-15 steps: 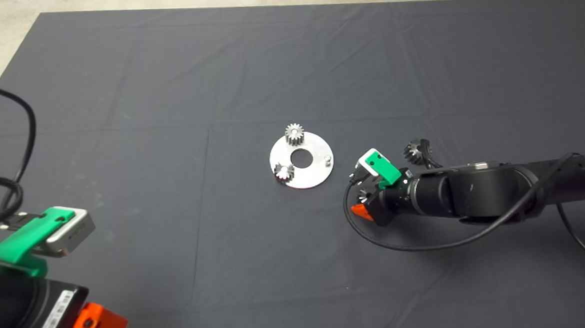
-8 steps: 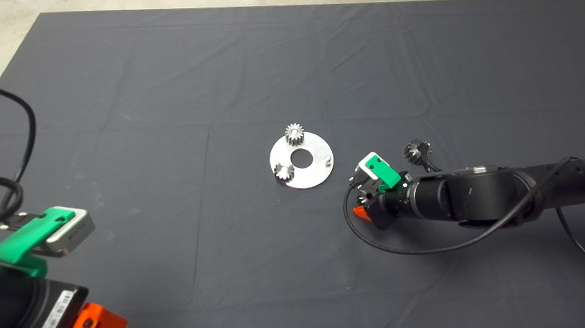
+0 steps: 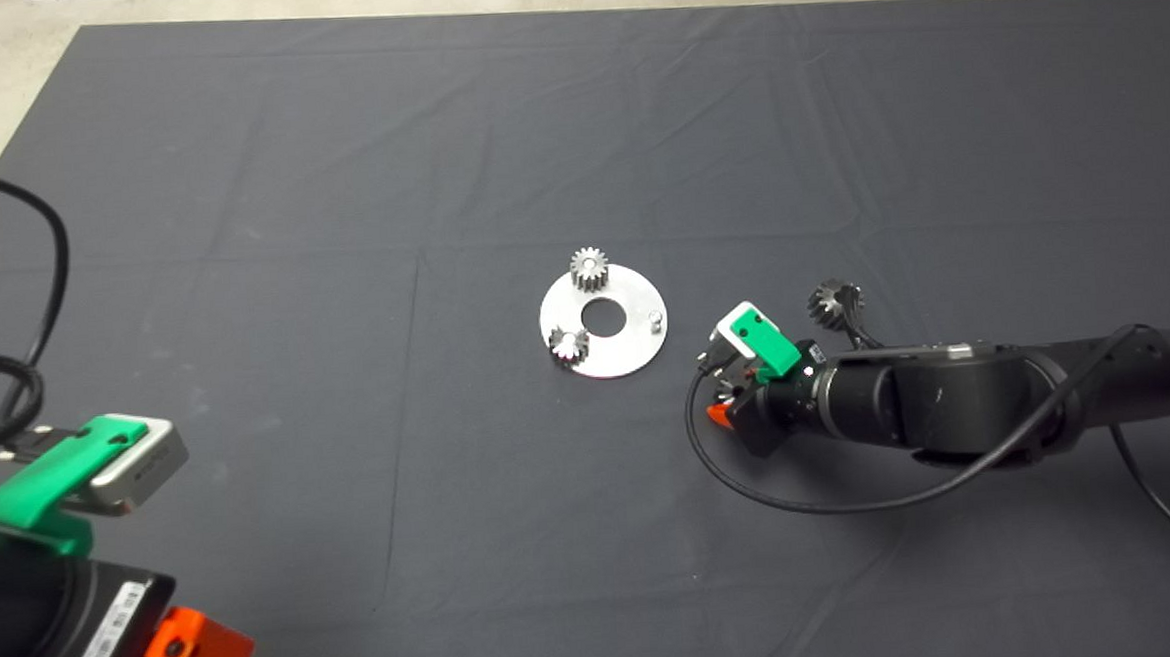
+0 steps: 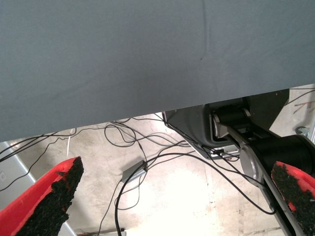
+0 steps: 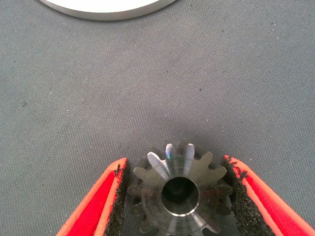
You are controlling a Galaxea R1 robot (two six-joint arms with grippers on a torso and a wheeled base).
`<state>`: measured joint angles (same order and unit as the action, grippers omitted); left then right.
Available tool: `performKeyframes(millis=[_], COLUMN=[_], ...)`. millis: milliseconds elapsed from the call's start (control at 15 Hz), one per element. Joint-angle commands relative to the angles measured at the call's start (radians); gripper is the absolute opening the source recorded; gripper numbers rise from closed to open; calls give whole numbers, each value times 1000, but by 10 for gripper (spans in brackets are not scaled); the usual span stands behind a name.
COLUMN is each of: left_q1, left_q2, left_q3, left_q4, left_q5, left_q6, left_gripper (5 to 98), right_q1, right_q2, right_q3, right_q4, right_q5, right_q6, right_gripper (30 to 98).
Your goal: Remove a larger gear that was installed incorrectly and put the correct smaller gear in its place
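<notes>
Drawn back a little from the plate (image 3: 636, 351) and lower toward the mat (image 3: 337, 181) than a second ago: right gripper (image 3: 722, 403), reaching in from the right. Head view: peg (image 3: 655, 318) on the plate's right side bare, so removal judged done; two small silver gears (image 3: 589, 267) (image 3: 568, 344) seated on the plate; larger gear (image 3: 828, 303) lying loose on the mat beside the right arm, already set aside. Left gripper (image 3: 199, 649) parked at lower left. Left wrist view: fingers (image 4: 54, 196) spread wide, nothing between, floor cables beyond the mat edge. Right wrist view: pads (image 5: 124, 196) pressed against opposite teeth of the smaller gear (image 5: 179, 191), hole facing the camera, apparently being gripped at the mat for fitting on the bare peg.
</notes>
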<state>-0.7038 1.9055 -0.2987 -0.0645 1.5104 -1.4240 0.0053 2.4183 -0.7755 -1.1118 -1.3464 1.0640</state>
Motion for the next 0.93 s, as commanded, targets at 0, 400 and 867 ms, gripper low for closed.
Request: performKeyframes(millis=[0,400,867], left_q1=[-6,3,9], left_q2=[-4,-4,-6], left_q3=[18,18,18], left_q4=[-20,-20,-20], left_q5=[4,2,2], left_q6=[-1,-1,-1], left_gripper=[982,982,982], right_q1=[9,7,72], right_q2=[-3,-6,-3], right_q3=[-2,-16,78], right_q4=[-34,-33,-22], right_q5=[1,2,-10], right_q6=[5,14,51], right_gripper=[502,437,422])
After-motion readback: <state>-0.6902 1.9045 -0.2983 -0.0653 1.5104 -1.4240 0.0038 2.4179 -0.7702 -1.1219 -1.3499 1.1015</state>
